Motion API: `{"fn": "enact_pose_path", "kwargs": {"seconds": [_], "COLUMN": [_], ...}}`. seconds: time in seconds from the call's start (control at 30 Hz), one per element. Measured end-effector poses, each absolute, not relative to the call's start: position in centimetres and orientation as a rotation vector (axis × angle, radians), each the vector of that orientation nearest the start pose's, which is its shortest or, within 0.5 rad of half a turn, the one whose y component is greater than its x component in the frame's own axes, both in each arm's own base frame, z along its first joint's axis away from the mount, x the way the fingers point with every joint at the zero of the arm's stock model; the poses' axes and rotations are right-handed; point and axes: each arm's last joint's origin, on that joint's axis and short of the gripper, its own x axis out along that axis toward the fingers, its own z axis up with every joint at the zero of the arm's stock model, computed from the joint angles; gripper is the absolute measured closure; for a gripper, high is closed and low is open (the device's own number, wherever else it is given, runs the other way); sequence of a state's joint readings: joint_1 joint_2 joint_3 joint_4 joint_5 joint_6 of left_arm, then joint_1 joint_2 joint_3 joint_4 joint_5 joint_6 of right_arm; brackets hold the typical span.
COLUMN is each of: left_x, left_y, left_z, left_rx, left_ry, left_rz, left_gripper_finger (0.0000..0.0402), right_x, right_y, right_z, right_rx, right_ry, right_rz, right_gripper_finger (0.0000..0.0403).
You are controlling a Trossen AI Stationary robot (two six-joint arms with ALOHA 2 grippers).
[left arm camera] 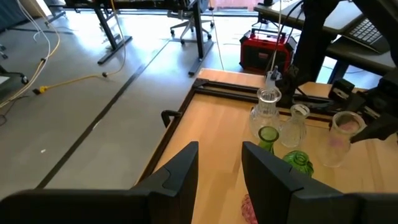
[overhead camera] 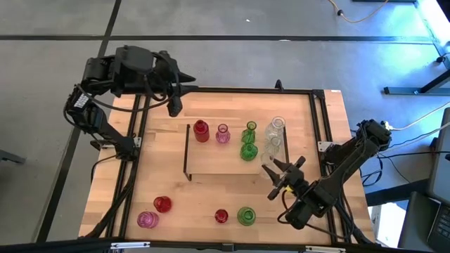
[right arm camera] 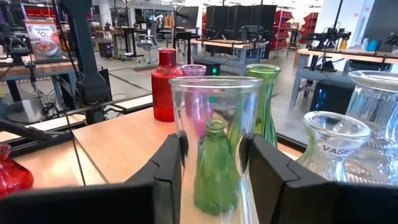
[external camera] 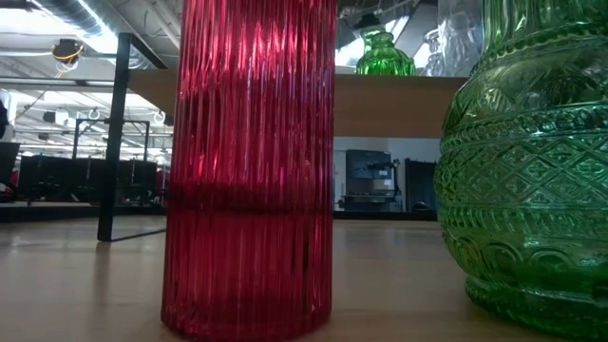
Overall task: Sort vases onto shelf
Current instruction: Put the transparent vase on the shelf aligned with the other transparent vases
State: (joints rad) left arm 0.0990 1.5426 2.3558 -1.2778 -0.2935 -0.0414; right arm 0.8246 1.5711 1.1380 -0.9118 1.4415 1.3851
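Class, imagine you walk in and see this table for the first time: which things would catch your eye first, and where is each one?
The row of coloured vases on the shelf stands out: a red vase, a pink one, two green and some clear, along its far edge. The right gripper is shut on a clear glass vase at the shelf's right end. Four more vases wait along the table's near edge, among them a round green vase.
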Motion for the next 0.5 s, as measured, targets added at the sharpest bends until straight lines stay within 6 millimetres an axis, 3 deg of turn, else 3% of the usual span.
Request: {"fn": "enact_pose_path", "kwargs": {"seconds": [0.23, 0.5], "left_x": [22.04, 22.04], "left_y": [3.16, 3.24], "left_z": [54.46, 54.45], "left_rx": [0.004, 0.000], "left_ry": [0.450, 0.451], "left_rz": [0.401, 0.398], "left_gripper_finger": [0.0285, 0.0285], "right_x": [21.17, 21.10], "right_y": [18.68, 18.62], "right_z": [24.91, 25.86], "right_rx": [0.116, 0.084], "right_ry": [0.115, 0.186], "right_rz": [-0.722, -0.719], "right_gripper_finger": [0.0238, 0.0248]}}
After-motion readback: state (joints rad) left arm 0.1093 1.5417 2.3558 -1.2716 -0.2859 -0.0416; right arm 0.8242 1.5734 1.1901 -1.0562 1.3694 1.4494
